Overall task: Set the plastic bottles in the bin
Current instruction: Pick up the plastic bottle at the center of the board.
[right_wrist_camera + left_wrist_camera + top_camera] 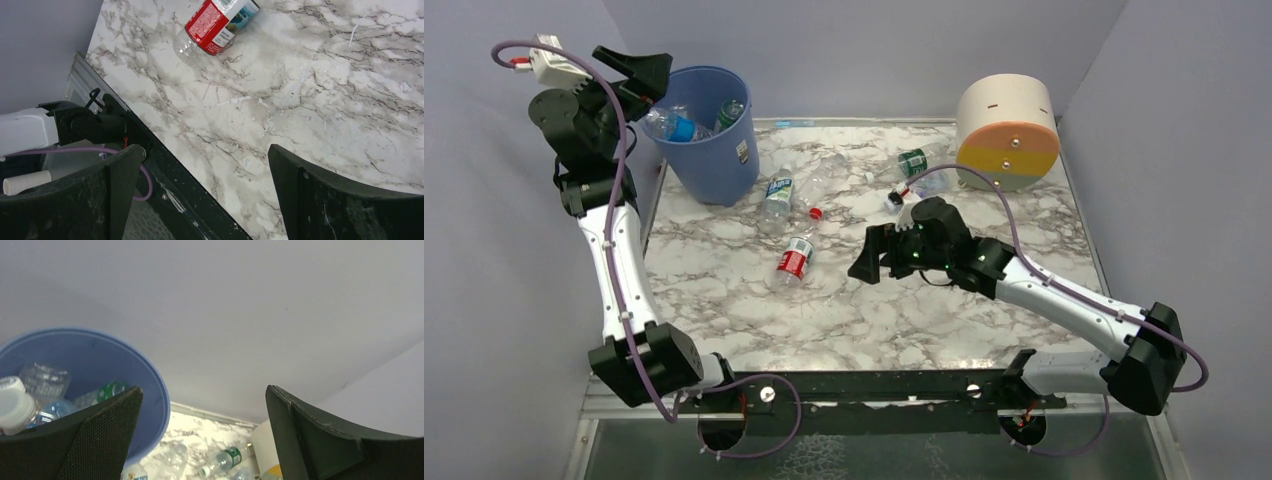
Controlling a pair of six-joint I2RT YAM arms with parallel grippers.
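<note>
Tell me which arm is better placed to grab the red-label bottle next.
Right. The right arm's fingers hover open near the red-label bottle, facing it. The left arm's fingers are open and empty, up over the bin, farther from that bottle.

place: robot lab booth | evidence: plain grey walls (874, 50), marble-pattern tabletop (724, 290), two arms (619, 270) bolted to rail (874, 385)

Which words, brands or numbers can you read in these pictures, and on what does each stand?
No text here can be read.
Red-label bottle: printing too blurred.
Blue-label bottle: too small.
Green-label bottle: too small.
White sticker on the bin: too small.
</note>
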